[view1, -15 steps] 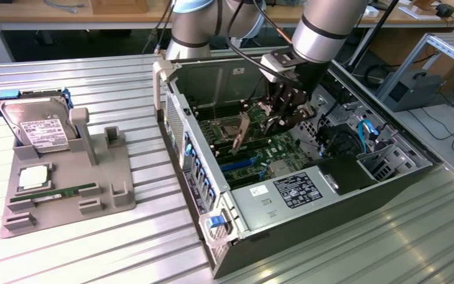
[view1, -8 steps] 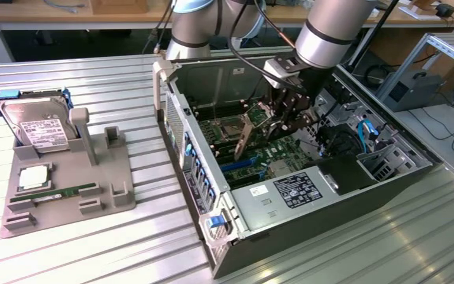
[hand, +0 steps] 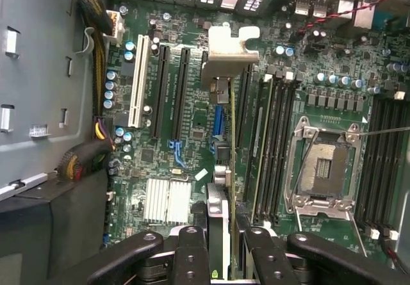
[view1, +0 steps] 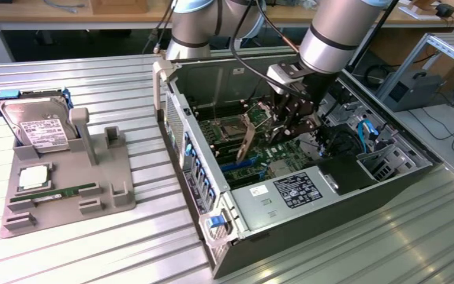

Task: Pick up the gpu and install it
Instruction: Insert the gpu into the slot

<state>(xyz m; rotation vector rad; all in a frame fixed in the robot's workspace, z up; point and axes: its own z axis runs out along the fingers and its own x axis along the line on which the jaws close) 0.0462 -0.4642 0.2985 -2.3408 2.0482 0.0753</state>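
The gpu (hand: 232, 125) shows edge-on in the wrist view as a thin card, with its pale metal bracket (hand: 229, 48) at the far end near the case's rear grille. My gripper (hand: 223, 254) is shut on the card's near end, one black finger (hand: 191, 254) on each side. The card hangs upright over the motherboard (hand: 192, 131), between the long black expansion slots (hand: 182, 93) and the memory slots. Whether it sits in a slot I cannot tell. In the exterior view, my gripper (view1: 292, 125) reaches down into the open computer case (view1: 211, 195), and the gpu (view1: 247, 141) stands on edge.
A grey fixture (view1: 109, 177) at the exterior view's left holds a silver hard drive (view1: 38, 127), a green memory stick (view1: 63, 192) and a processor chip (view1: 33, 176). Inside the case are the CPU socket (hand: 323, 166), a finned heat sink (hand: 168, 202), cable bundles (hand: 83, 160) and the power supply (view1: 290, 190).
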